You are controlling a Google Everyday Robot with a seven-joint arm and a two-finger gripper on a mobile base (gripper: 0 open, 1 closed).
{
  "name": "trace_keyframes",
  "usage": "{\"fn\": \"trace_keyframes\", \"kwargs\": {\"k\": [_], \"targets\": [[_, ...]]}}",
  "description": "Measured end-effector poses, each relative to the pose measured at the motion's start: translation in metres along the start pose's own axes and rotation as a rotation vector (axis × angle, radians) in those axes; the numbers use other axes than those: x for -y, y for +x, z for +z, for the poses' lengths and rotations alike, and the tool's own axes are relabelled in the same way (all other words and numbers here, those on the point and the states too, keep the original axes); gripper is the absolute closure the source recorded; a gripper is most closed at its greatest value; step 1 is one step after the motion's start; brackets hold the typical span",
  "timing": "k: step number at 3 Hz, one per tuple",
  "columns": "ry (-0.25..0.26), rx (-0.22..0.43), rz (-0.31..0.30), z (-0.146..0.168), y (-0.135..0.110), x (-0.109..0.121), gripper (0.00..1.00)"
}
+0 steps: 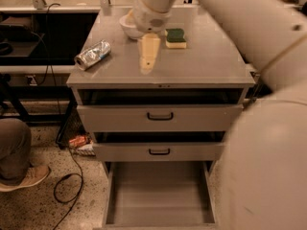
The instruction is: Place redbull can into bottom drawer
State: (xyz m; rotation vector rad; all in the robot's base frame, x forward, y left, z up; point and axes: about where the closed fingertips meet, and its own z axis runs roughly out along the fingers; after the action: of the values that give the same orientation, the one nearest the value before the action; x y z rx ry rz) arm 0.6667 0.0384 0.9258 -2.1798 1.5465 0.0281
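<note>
You see the redbull can [93, 54] in shiny silver metal, cabinet top [206, 63] smooth matt grey, your gripper [148, 56] in smooth cream plastic-looking casing over that top's middle, white bowl [127, 28] glossy, sponge [175, 37] coarse-topped, bottom drawer [158, 198] plain matt grey metal, floor [43, 207] speckled.

Single view | looking down from front, facing drawer fronts [192, 118] | arm [249, 28] crowding right foreground | gripper [147, 65] hanging over surface [211, 63] centre
</note>
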Motion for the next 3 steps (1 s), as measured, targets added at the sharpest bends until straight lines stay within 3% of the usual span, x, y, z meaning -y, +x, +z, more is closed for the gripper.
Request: {"fn": "trace_keyframes", "kwargs": {"k": [1, 3], "targets": [[-0.039, -0.079, -0.070, 0.032, -0.013, 0.029, 0.00], [-0.072, -0.151, -0.216, 0.069, -0.052, 0.064, 0.00]]}}
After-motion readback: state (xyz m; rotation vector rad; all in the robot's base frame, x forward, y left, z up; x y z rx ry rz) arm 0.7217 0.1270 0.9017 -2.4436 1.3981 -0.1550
